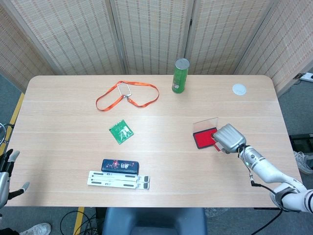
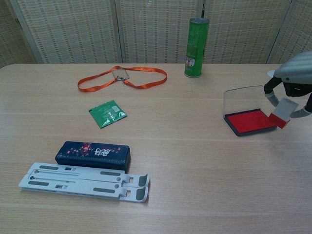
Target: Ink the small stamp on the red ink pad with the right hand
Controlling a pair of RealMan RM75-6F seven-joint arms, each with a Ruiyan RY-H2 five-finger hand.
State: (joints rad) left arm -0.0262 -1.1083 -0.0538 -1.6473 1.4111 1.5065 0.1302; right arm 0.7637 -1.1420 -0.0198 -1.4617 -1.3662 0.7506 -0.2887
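Small stamp (image 2: 282, 112) pinched in right hand (image 2: 295, 78), tilted, red end low, at the 3 o'clock edge of the red ink pad (image 2: 250, 122); contact unclear. Pad's clear lid (image 2: 242, 100) upright at its 12 o'clock side. Left hand (image 1: 6, 172) at far 9 o'clock off the table (image 1: 161, 161), fingers apart, holding nothing. Right-hand fingers (image 2: 270, 94) curled onto stamp.

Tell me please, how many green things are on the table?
2: a tall green can standing at the far edge, and a flat green packet lying left of centre, below the orange lanyard.
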